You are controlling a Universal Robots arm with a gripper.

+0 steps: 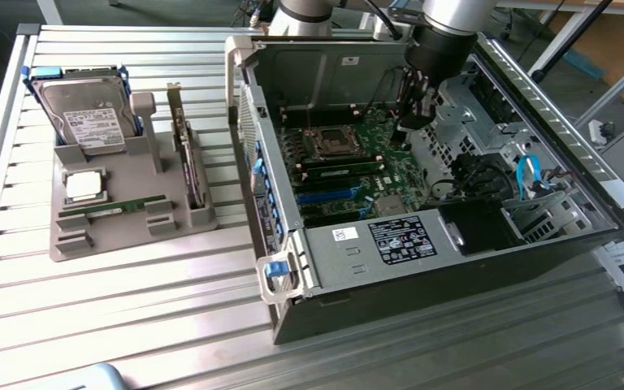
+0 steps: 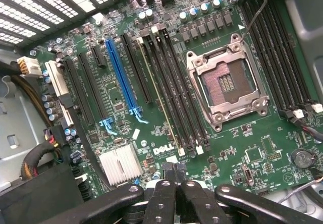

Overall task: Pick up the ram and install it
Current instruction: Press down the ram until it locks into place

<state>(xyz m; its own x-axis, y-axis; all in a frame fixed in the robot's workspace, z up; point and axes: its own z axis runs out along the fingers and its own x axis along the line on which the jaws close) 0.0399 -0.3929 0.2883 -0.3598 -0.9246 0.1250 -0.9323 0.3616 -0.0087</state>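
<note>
**Jaws shut and empty over the seated stick's near end**

Inside the open black computer case (image 1: 399,268), on the green motherboard (image 2: 252,148), the ram (image 2: 159,95), a thin green stick, stands on edge in a black slot. Its long axis runs straight away from my gripper (image 2: 175,169), which hovers pinched together near its end.

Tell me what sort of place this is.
Probably a robotics lab or test bench for computer assembly. An open PC case lies on a slatted metal table, its motherboard exposed, with a grey fixture tray of parts beside it and a robot arm reaching in.
</note>
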